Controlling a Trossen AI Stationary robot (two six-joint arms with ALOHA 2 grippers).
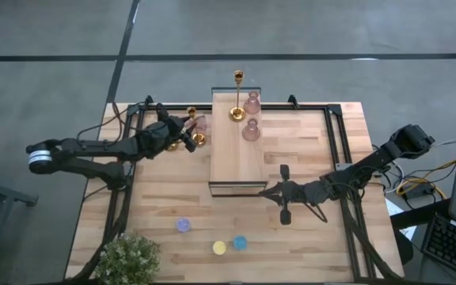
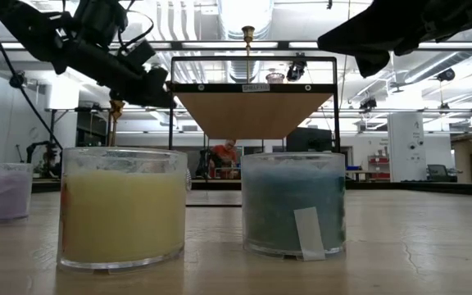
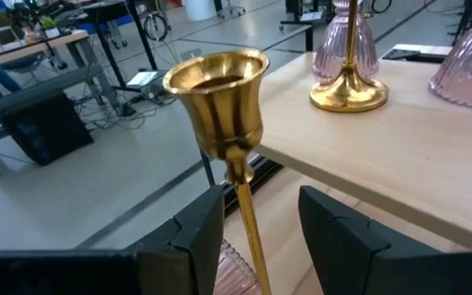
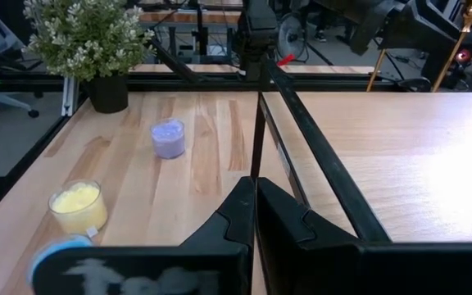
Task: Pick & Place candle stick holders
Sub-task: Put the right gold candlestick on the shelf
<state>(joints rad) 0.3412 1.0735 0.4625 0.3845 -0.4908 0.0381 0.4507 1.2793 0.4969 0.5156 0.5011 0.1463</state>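
My left gripper [image 1: 187, 136] [image 3: 260, 206] is open beside the wood block's left side. Its fingers stand on either side of the thin stem [image 3: 249, 233] of a gold candle stick holder [image 1: 195, 127], just below its cup [image 3: 220, 94]; no touch shows. A pink holder [image 1: 203, 123] stands next to that gold one. A second gold holder [image 1: 237, 96] and two pink ones [image 1: 252, 103] [image 1: 250, 130] stand on the block [image 1: 236, 162]. The purple [image 1: 183, 225], yellow [image 1: 220, 248] and blue [image 1: 240, 242] cups sit on the table near its front edge. My right gripper [image 1: 264, 190] [image 4: 255, 201] is shut and empty at the block's near right corner.
A leafy plant [image 1: 129, 257] stands at the table's near left corner. A black frame [image 1: 335, 142] runs along the table's far and right sides. The block rests on a raised dark stand [image 2: 252, 86]. Bare tabletop [image 1: 165, 182] lies between the block and the cups.
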